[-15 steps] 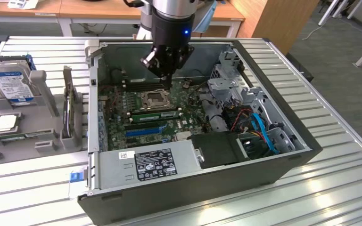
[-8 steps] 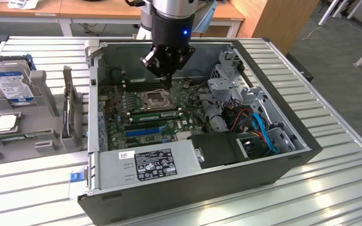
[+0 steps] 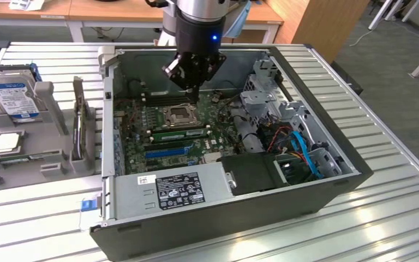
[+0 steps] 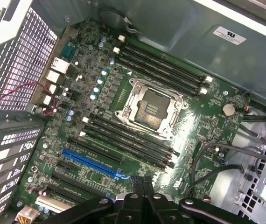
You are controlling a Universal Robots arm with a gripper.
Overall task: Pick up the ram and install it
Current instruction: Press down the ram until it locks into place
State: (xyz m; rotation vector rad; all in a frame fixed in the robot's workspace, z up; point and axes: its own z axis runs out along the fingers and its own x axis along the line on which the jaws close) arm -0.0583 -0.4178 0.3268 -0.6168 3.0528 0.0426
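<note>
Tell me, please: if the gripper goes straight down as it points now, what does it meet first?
Probably the black memory slots near the processor socket; the shut gripper hangs well above them, though depth is uncertain.

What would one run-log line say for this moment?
end effector shut | over motherboard inside open computer case | nearest: black memory slots beside CPU socket | ram: grip not discernible
</note>
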